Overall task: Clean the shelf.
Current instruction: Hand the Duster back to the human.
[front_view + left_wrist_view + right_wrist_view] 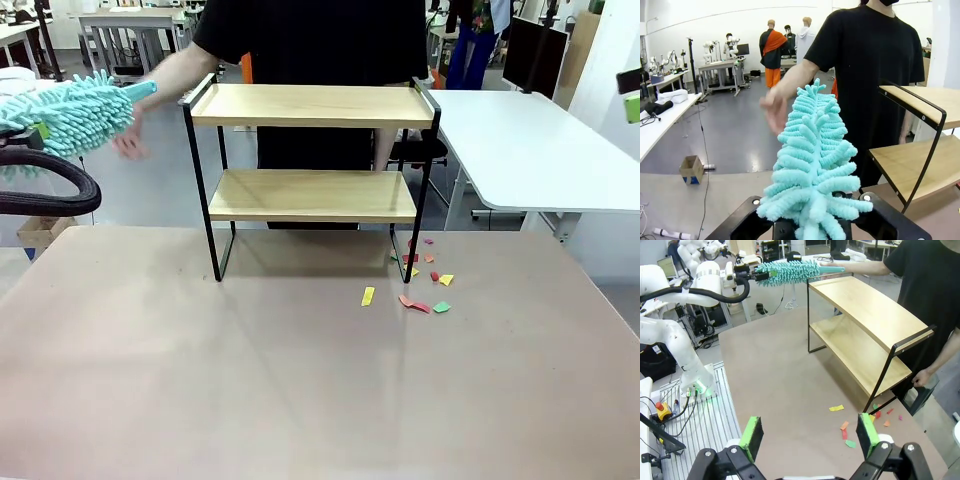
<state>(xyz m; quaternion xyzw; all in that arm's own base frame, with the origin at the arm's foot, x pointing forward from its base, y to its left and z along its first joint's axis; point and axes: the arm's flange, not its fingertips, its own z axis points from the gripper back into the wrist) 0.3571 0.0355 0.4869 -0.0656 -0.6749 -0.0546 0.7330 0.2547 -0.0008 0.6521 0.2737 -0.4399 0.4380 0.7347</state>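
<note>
The shelf [312,150] stands at the far middle of the brown table, two light wooden boards in a thin black frame; both boards look bare. It also shows in the right wrist view as the shelf [865,315]. My left gripper [812,231] is shut on a fluffy teal duster [812,165], held in the air left of the shelf's top board. The duster [65,112] points its teal handle toward the person's open hand [135,140], which is just off it. My right gripper [810,435] hangs open and empty above the table.
Several coloured paper scraps [420,280] lie on the table by the shelf's right front leg. The person in black stands right behind the shelf, the other hand [920,377] low at its far side. A white table [530,150] stands at the right.
</note>
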